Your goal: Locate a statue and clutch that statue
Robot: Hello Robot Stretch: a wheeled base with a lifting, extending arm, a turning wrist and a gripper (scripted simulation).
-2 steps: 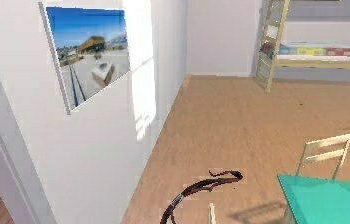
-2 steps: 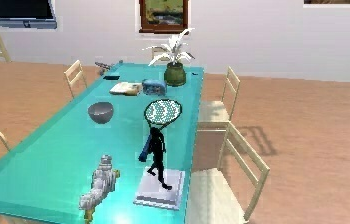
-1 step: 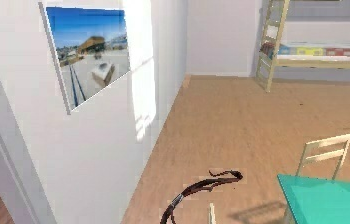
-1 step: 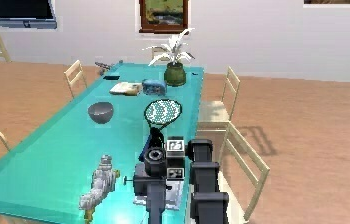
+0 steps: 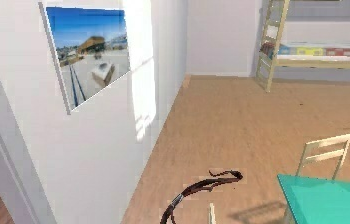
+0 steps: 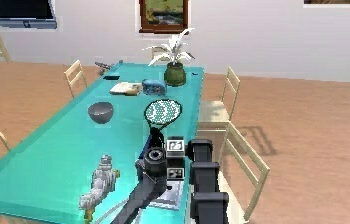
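One dark two-finger gripper (image 6: pixel 131 205) sits low over the long teal table (image 6: pixel 43 150); I cannot tell if it holds anything. The small grey statue (image 6: pixel 101 186) stands near it. Farther off, a green pot (image 6: pixel 176 75) holds a pale plant (image 6: pixel 173 48).

White wall (image 5: pixel 43 140) on the forward view's left, framed picture (image 5: pixel 91 50) of an outdoor scene hanging on it. Wood floor (image 5: pixel 223 120) runs back to a pale bunk-bed frame (image 5: pixel 273 45) at top right. Teal table (image 5: pixel 328 200) corner bottom right, pale chair (image 5: pixel 325 152) just behind it, dark curled loop (image 5: pixel 198 190) bottom centre.
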